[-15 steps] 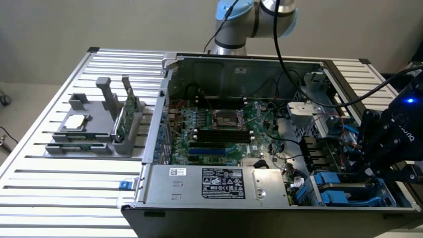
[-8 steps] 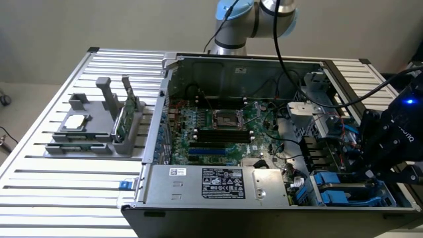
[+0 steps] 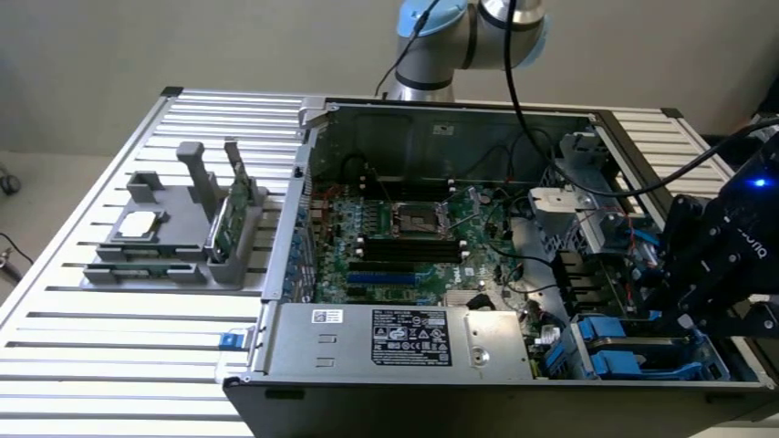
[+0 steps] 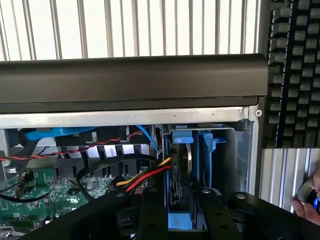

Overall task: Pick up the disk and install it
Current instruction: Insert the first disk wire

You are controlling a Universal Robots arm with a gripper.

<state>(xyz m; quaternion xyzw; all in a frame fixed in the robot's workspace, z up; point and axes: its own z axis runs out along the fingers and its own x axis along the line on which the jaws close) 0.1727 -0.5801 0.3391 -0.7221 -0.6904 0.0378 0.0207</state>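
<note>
Gripper (image 4: 181,196) poised over the drive bay (image 4: 235,150) at about 4 o'clock of the open case (image 3: 487,401) in the exterior view, its jaws standing apart astride the disk (image 4: 181,160), with a sliver of space showing on at least one side

The disk stands on edge in the bay in its blue carrier, already well down between the walls. A second blue carrier (image 4: 207,150) sits just beside it, and red, yellow and black cables (image 4: 145,180) run close along its other face. Whether the carrier is fully home cannot be told from these views

Seating looks like the step in hand, and doing it well appears to turn on keeping the disk square to the bay rails, so that it slides without binding. Any push seems best sent straight along the bay's line. The cables at the disk's flank are the likely snag, and a tilted approach could pinch them or catch the neighbouring carrier
</note>
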